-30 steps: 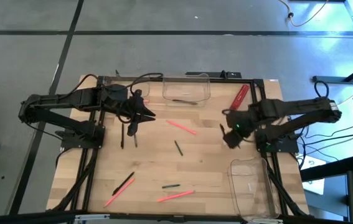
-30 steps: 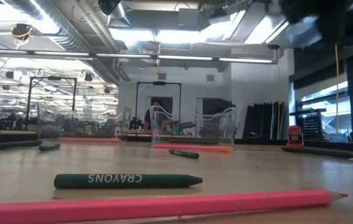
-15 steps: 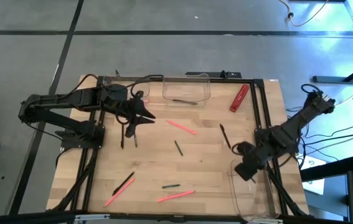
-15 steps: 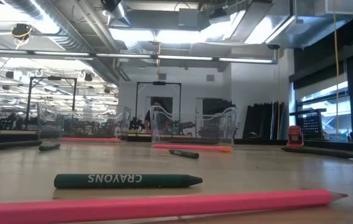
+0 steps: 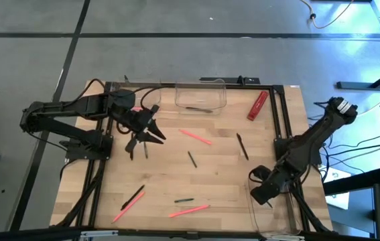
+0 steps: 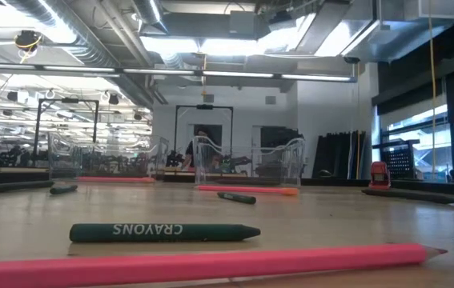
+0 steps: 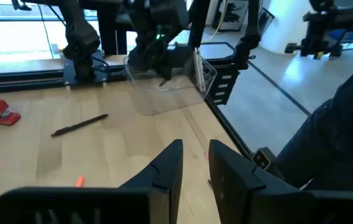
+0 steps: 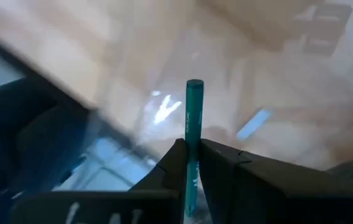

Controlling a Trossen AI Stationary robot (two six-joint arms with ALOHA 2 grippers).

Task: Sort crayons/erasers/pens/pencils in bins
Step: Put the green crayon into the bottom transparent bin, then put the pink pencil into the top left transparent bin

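Right gripper [image 5: 262,192] hangs over the near right bin's [image 5: 278,217] rim, jaws pinched on a teal crayon [image 8: 193,118]. Release too soon and it bounces off that rim. Left gripper [image 7: 193,163], fingers parted and empty, hovers over the far left of the table [image 5: 216,174].

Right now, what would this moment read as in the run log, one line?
right gripper: shut on teal crayon, over near-right bin | left gripper: holds nothing, over table's far left | black pen: loose on table
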